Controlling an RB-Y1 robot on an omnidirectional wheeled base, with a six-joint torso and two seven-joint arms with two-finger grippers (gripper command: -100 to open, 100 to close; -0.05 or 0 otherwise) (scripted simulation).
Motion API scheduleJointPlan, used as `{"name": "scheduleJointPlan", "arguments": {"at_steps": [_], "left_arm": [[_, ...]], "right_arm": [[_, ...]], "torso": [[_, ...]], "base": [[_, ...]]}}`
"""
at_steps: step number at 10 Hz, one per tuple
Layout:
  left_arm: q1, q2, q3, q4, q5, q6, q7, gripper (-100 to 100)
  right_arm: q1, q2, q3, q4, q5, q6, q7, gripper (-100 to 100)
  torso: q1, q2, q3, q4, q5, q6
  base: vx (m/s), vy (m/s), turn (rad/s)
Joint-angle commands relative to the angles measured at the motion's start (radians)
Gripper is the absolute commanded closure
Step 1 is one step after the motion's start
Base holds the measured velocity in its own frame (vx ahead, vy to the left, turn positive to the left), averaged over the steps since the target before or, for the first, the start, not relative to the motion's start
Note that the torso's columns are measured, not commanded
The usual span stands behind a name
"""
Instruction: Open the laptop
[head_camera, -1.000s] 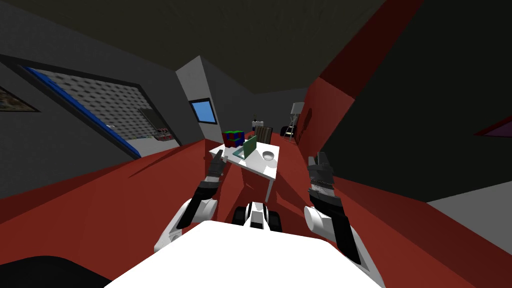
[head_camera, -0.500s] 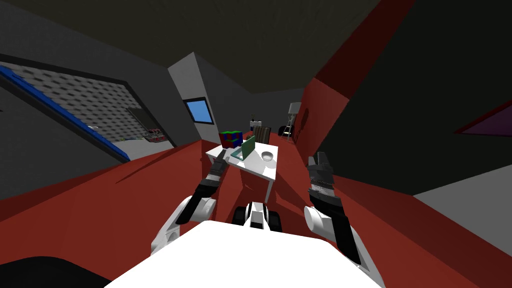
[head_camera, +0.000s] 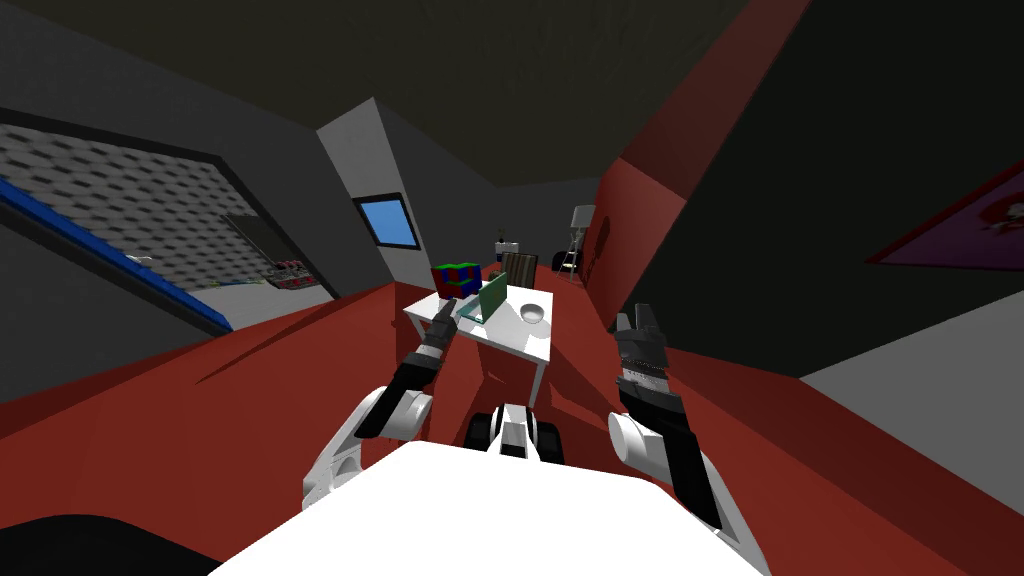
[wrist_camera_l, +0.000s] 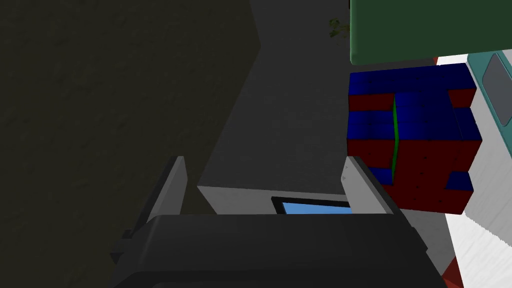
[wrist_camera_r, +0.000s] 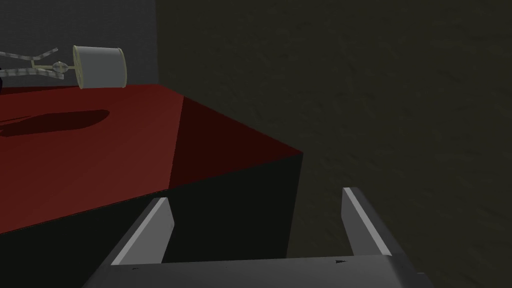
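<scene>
A laptop (head_camera: 490, 297) with a green lid and teal base sits on a small white table (head_camera: 515, 340), its lid standing raised. My left gripper (head_camera: 443, 314) hovers at the table's near left edge, just short of the laptop. Its fingers are open with nothing between them. In the left wrist view the left gripper (wrist_camera_l: 265, 180) points past a red, blue and green cube (wrist_camera_l: 415, 145); the green lid (wrist_camera_l: 430, 30) and teal base (wrist_camera_l: 492, 85) lie beyond the cube. My right gripper (head_camera: 637, 325) is held up off to the table's right and stands open (wrist_camera_r: 257, 215).
The cube (head_camera: 458, 278) stands at the table's far left and a white bowl (head_camera: 533, 312) lies right of the laptop. A chair (head_camera: 520, 268) stands behind the table. A floor lamp (head_camera: 578, 230) stands by the red wall. The floor is red.
My left arm has moved only slightly, staying near the table's near left edge. The head view has swung, shifting the room leftward. The right arm has stayed still.
</scene>
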Motion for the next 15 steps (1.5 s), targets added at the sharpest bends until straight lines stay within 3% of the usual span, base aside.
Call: {"name": "scheduleJointPlan", "arguments": {"at_steps": [1,15], "left_arm": [[-0.01,0.01,-0.003,-0.012,-0.002,0.056,0.003,-100],[-0.082,0.078,-0.032,-0.078,-0.015,0.406,0.02,-100]], "right_arm": [[0.0,0.0,0.0,0.0,0.0,0.0,0.0,0],[0.0,0.0,0.0,0.0,0.0,0.0,0.0,0]], "torso": [[0.0,0.0,0.0,0.0,0.0,0.0],[0.0,0.0,0.0,0.0,0.0,0.0]], "base": [[0.023,0.016,-0.043],[0.028,0.023,-0.071]]}}
